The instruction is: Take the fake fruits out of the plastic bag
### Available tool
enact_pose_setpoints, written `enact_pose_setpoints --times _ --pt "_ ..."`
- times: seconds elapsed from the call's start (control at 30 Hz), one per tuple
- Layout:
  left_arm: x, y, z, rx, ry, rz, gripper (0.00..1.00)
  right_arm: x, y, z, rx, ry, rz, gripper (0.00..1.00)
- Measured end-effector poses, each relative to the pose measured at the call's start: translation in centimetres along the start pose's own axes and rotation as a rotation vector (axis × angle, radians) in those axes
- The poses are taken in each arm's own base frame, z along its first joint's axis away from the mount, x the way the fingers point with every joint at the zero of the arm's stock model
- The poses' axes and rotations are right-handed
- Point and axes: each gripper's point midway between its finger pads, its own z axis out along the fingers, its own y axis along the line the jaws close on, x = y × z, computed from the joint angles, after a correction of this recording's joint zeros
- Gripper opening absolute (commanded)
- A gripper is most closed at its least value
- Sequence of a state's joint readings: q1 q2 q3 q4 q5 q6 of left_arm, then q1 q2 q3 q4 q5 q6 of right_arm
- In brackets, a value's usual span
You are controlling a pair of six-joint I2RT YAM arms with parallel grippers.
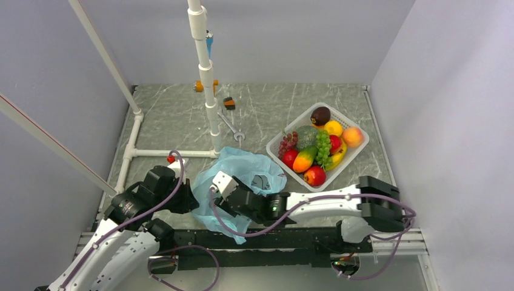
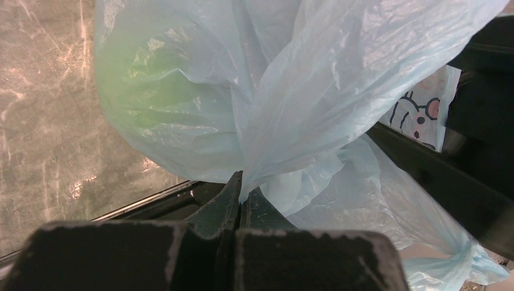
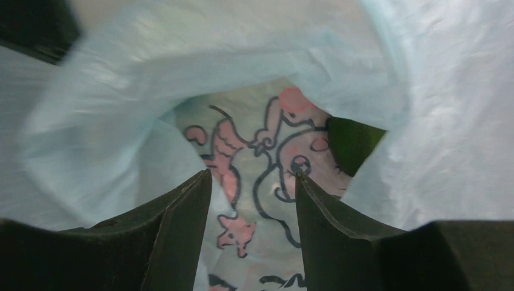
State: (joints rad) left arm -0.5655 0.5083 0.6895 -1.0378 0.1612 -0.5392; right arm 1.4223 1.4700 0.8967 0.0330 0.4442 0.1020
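Inside the mouth of the bag [image 1: 242, 165] sits the right gripper [image 3: 251, 179], its fingers spread wide with nothing between them. Ahead of it, off to the right of the gap, a dark green shape [image 3: 351, 145] shows past a fold of film. My guess is that it is a fruit not yet taken out. Folds hide most of it, so I cannot tell which fruit it is or how its long axis lies. To reach it the gripper would need to go deeper and shift right, so that the shape falls between the fingers rather than outside the right one.

The right arm is plainly the nearer. The left gripper [image 2: 242, 193] is pressed together on a gathered pleat at the bag's left side, and looks to be pulling the film taut to hold the mouth open. In the left wrist view a soft green glow [image 2: 139, 91] comes through the bag's wall. It may be the same fruit or another; I cannot say.

The bag is thin, pale blue and crinkled, clear enough to let colour through, with a dark-lined pink cartoon printed on it. It lies slumped on the bench [image 1: 176, 121] between the two arms, near the front edge. Close by to the right, a white basket [image 1: 348, 159] holds other fruits [image 1: 315, 151], so most of the job looks done.
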Motion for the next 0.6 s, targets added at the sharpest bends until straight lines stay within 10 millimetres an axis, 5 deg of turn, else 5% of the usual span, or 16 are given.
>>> enact_pose_setpoints --times 0.27,0.6 --pt "0.0 0.0 0.0 0.000 0.000 0.000 0.00 5.2 -3.1 4.1 0.285 0.157 -0.136 0.64" --pt "0.0 0.0 0.0 0.000 0.000 0.000 0.00 5.6 -7.2 6.1 0.470 0.200 -0.134 0.76"
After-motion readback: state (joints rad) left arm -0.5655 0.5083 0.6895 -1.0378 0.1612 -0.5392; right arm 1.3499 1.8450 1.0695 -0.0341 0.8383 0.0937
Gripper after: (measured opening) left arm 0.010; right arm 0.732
